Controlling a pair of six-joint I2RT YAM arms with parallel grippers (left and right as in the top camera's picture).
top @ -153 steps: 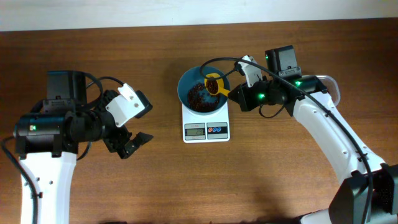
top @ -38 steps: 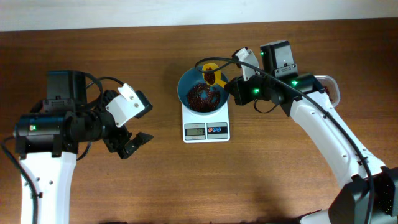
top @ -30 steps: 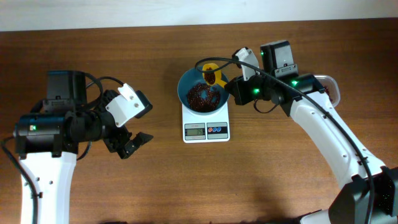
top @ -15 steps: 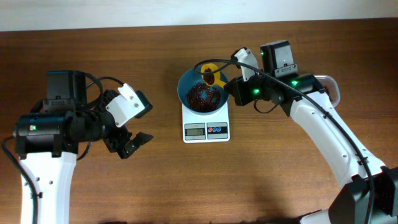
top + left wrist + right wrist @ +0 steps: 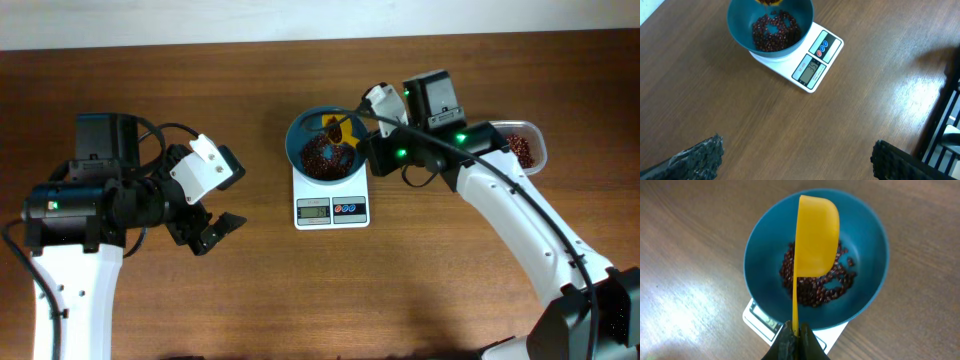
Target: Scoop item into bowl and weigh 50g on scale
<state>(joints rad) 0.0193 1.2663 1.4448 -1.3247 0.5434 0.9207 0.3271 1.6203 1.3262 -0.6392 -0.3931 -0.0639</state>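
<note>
Right wrist: right tool (image 5: 795,339) grips yellow scoop (image 5: 816,235) over bowl (image 5: 762,255).

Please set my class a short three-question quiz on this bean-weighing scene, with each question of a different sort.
1. True or false: the bowl sits on the scale.
2. What does the right tool hold above the beans? A) a yellow scoop B) a fork C) nothing
3. Fill in: the left tool, away from the scale, has its jaws ___.
Key: 1 true; 2 A; 3 open.
</note>
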